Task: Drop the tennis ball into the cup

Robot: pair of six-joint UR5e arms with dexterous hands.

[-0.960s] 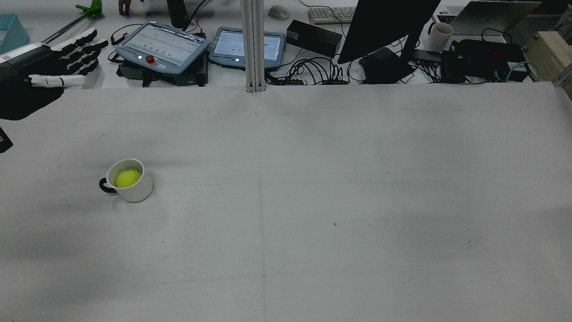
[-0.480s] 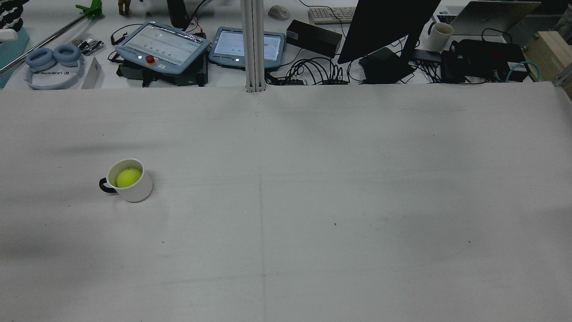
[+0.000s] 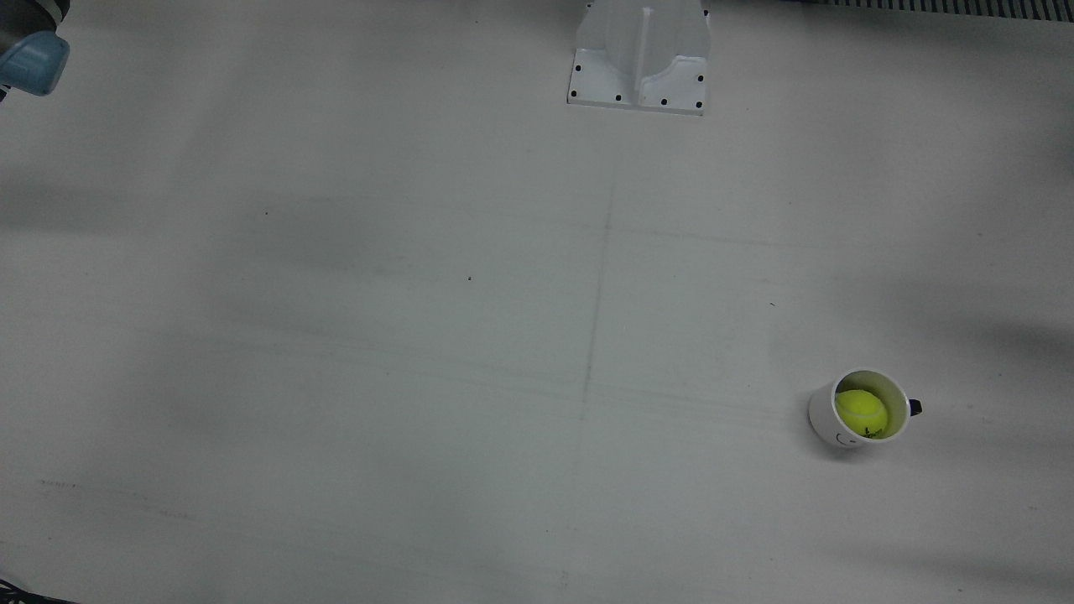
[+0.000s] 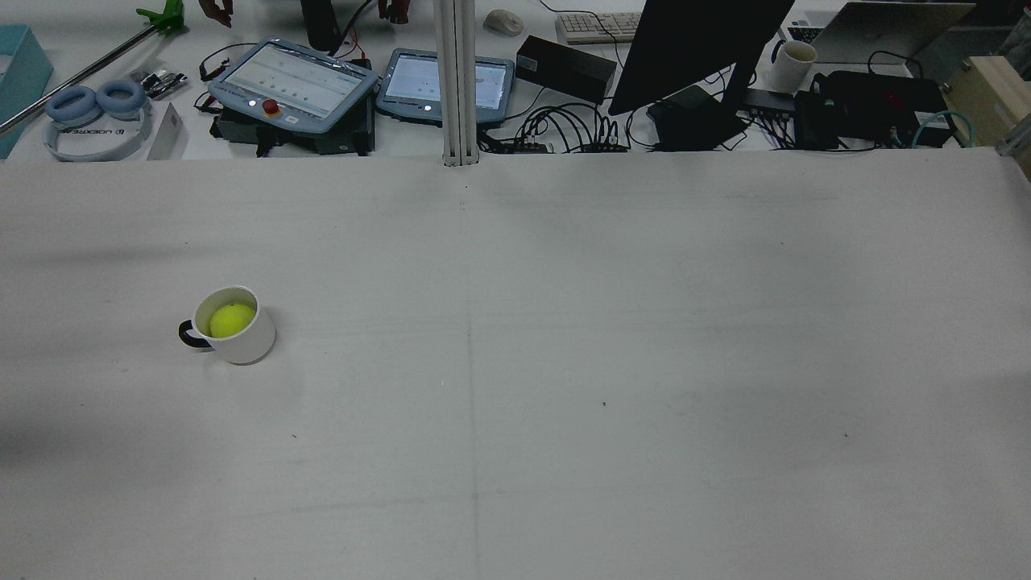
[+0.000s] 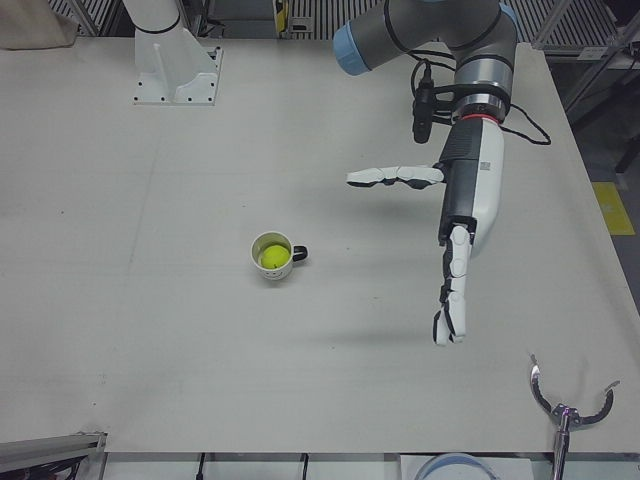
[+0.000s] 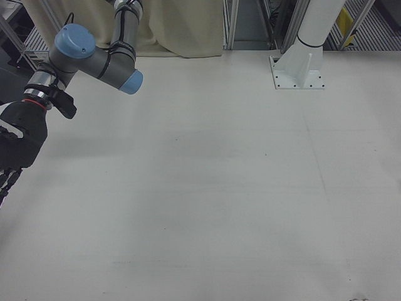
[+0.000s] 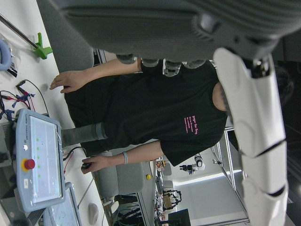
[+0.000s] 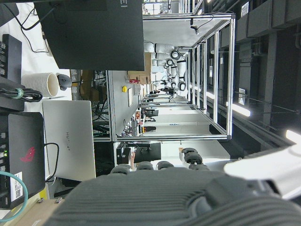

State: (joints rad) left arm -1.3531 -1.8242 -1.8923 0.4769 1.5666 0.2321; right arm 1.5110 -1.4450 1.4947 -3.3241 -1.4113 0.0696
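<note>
Leaving rear view since a second ago, left hand [image 5: 468, 215] hanging clear of cup [image 5: 271, 256], fingers spread, empty. Ball [image 5: 271, 258] sitting inside: drop looking done. Right hand [image 6: 15, 150]: open, empty.

Your counter [image 4: 564, 322] looks like matt white sheet, faintly scuffed and lined. Left of the left robot hand [image 5: 468, 215] in the left-front view, the cup [image 5: 271, 257] reads as glossy white ceramic and the ball [image 5: 271, 258] in it as fuzzy yellow felt. That robot hand's shell is smooth, glossy white plastic; the right robot hand [image 6: 17, 147] is black and white.
</note>
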